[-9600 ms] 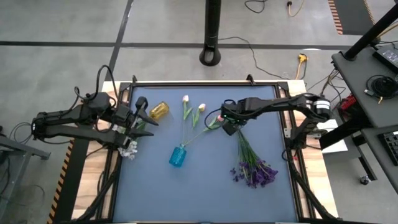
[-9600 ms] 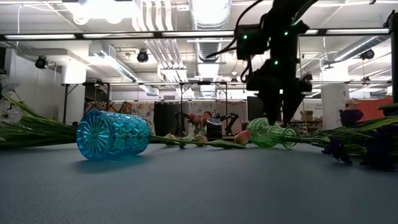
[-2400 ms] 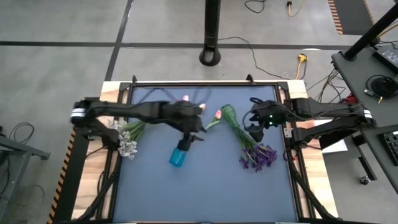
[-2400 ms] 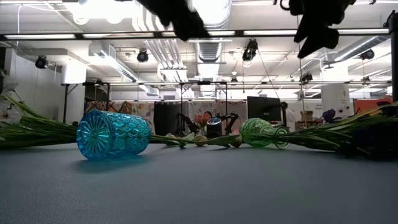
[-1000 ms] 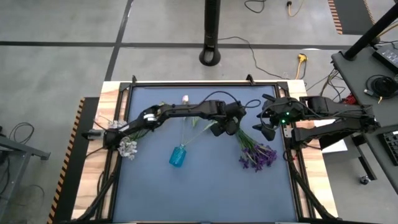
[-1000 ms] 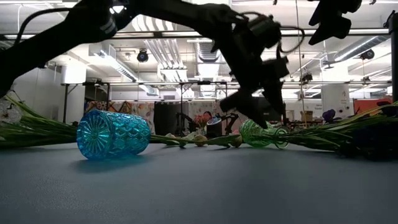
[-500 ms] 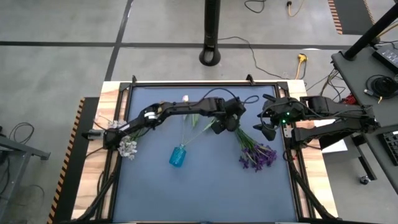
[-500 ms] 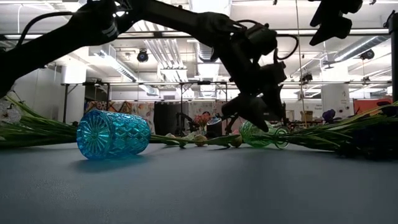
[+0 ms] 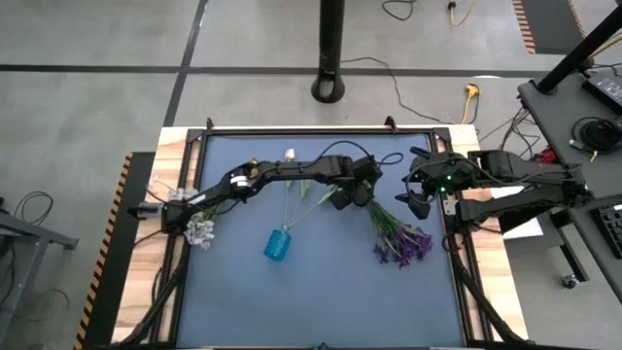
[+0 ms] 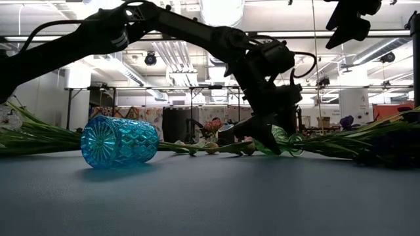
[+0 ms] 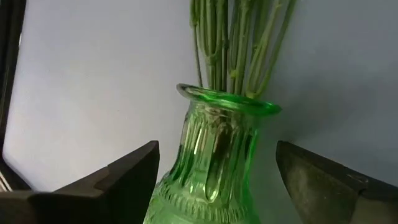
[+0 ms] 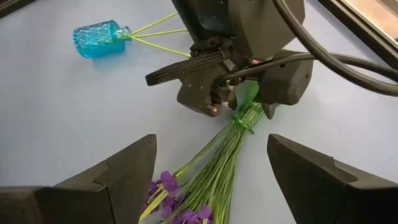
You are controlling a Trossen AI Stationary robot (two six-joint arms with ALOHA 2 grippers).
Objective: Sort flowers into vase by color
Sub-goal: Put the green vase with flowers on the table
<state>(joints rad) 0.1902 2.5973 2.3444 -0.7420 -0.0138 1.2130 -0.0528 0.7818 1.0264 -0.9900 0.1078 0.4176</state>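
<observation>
Presently the left arm reaches across the blue-grey table (image 9: 321, 301) to its far right part, and the left gripper (image 9: 352, 193) sits over a green glass vase (image 11: 214, 168) lying on its side. In the left wrist view the two fingers stand spread, one on each side of the vase body, not yet touching the glass. The vase neck points straight ahead of this gripper, away from the wrist, and the stems of the dark purple flowers (image 9: 400, 240) run on from the mouth along the same line. The vase's long axis thus lies along the gripper's line of sight, and the fingers straddle it crosswise. Judgement: closing as they stand would take the vase across its body.

The right gripper (image 9: 416, 192) hangs raised just beyond the vase on the right, fingers spread and empty. It is near, but the left is closer. A turquoise vase (image 9: 278, 243) with pale stems in its mouth lies to the left of the left gripper, nearer the front of the table.
</observation>
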